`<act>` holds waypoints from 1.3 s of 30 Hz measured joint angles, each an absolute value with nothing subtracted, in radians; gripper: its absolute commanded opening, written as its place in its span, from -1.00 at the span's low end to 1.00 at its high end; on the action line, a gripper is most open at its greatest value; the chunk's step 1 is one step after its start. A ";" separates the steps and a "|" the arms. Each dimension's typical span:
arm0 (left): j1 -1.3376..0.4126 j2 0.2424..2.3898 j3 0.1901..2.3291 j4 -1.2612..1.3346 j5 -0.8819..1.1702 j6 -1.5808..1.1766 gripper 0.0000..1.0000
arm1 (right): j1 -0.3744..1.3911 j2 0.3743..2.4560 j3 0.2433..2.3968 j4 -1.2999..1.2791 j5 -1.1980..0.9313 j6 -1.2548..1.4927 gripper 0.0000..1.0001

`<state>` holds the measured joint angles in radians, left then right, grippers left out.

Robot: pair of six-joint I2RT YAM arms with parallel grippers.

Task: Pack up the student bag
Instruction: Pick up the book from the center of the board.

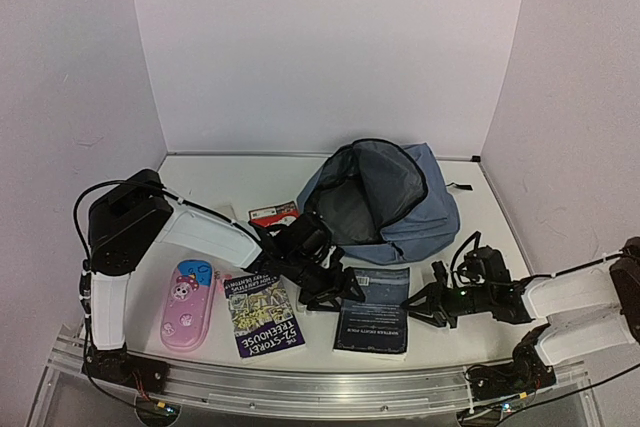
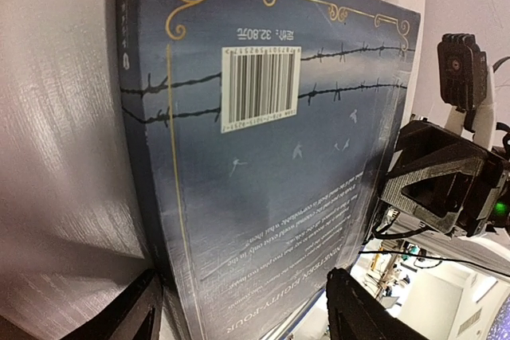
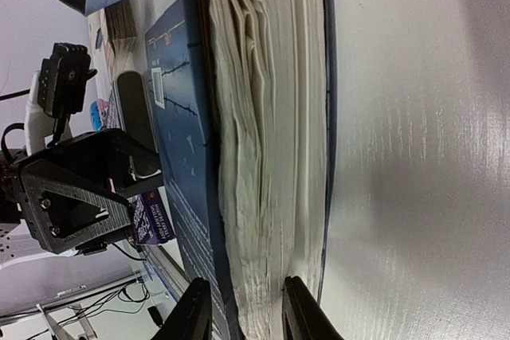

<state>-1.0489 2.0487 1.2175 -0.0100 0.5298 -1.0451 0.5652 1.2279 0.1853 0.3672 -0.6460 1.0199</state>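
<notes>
Two robot arms meet over a book on a white tabletop [image 1: 215, 179], boxed in on three sides by plain pale-lilac walls [image 1: 330, 47]. The surface is matte w/ a soft glare in the wrist views, and an aluminium rail [image 1: 320, 379] runs along the near edge where both arms are bolted.

The student bag [image 1: 425, 215], slate-blue, sits toward the far edge, right of ctr. Its mouth is unzipped, gaping toward the camera and showing dark lining. A small red-and-black item [image 1: 273, 213] lies just left of it.

Ctr of the near edge: a dark-blue book [image 1: 373, 312] lies back cover up, barcode showing. The left gripper [image 1: 338, 292] is at the book's left side w/ jaws spread. In the left wrist view one finger [image 2: 131, 312] sits on the table side and the other stands off the cover, a sliver of light between. The right gripper [image 1: 413, 304] is at the book's right side, its fingers [image 3: 195, 312] bracketing the page block. Can't tell whether they pinch it or only flank it.

Near-left: a purple Treehouse paperback [image 1: 262, 315] lies beside the dark book. A pink cartoon pencil case [image 1: 187, 305] lies just beyond, by the left arm's base.
</notes>
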 measured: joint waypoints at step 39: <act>-1.022 2.048 1.217 -0.039 0.505 -1.047 0.39 | 0.583 1.423 0.205 0.618 -0.647 1.075 -1.00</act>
